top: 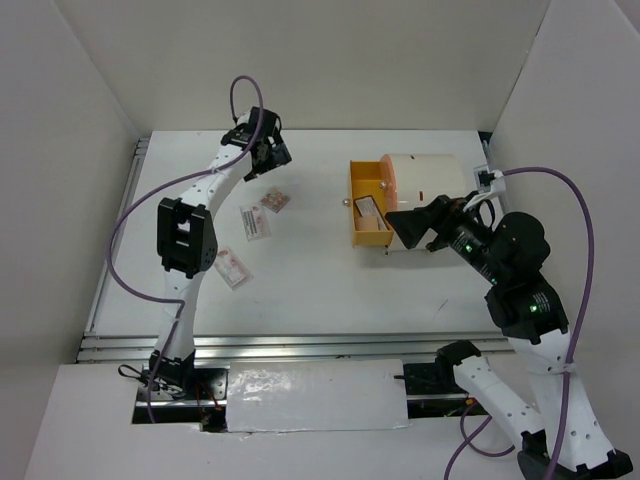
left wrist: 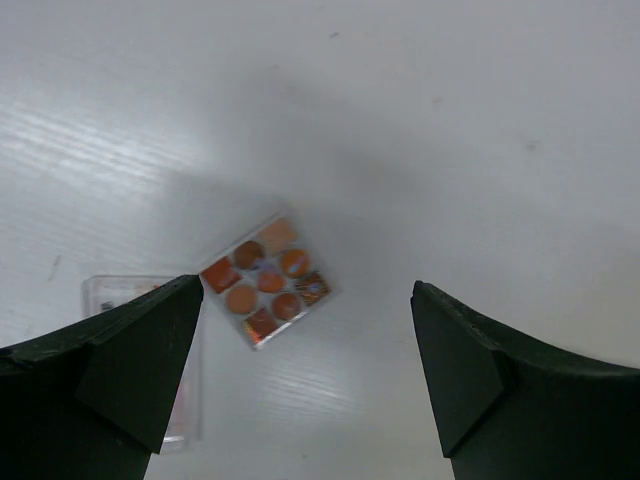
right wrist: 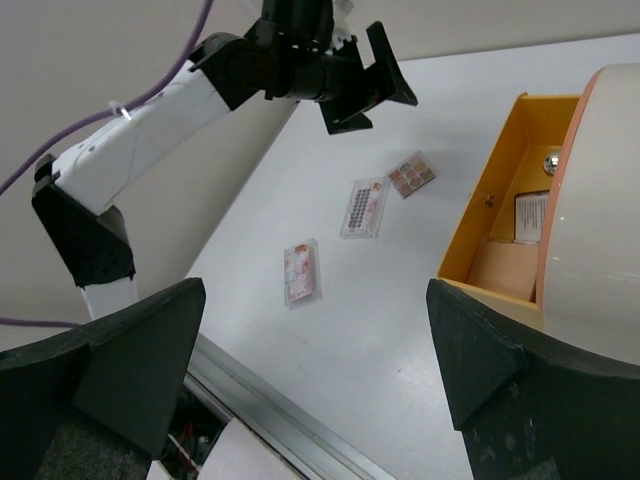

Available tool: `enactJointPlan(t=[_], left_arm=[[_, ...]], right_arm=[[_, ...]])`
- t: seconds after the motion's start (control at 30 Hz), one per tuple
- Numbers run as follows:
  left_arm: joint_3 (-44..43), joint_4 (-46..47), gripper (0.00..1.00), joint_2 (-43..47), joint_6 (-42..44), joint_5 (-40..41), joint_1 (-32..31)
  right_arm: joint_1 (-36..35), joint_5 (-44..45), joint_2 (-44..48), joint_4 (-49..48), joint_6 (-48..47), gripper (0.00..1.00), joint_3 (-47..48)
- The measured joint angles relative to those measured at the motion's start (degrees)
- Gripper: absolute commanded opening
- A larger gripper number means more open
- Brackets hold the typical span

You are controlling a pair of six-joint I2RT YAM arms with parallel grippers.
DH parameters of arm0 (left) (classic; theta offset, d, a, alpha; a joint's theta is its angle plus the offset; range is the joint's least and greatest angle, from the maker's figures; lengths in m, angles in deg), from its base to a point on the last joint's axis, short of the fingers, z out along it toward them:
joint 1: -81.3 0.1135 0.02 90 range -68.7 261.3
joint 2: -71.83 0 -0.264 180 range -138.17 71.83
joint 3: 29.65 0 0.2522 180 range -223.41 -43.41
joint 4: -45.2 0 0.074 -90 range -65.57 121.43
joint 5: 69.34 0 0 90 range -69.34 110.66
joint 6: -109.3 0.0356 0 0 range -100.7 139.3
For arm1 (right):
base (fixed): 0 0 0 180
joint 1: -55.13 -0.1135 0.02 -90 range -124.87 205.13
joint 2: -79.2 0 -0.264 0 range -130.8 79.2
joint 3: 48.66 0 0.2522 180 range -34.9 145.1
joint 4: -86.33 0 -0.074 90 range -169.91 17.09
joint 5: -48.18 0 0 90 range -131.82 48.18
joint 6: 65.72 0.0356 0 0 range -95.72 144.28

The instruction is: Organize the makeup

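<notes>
Bright, even light, soft shadows. Glare streaks the left wrist view's left side; the eyeshadow palette (left wrist: 265, 290) looks soft.

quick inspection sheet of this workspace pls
surface: white table, no spills seen
job's things: eyeshadow palette, flat packet and second packet lie loose left of centre; orange drawer of cream container open, items inside
clutter: nothing seen
grippers: left gripper open, empty, near the palette; right gripper open, empty, by the drawer
cables: purple cables loop along both arms
surroundings: white walls
</notes>
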Motion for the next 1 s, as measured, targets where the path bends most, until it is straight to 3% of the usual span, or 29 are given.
enactJointPlan(t=[0.37,1.0], left_arm=[[12.59,-0.28,0.99,-1.16,-8.24,-0.24,1.20],[11.04,-2.71,0.99,-3.54,-20.52,7.08,-3.74]], right_arm=[[0.00,-3.54,-3.21,-3.61,0.55,1.00,-2.36],[-0.15,-4.24,-3.34,-5.11,-0.02,1.00,-5.27]])
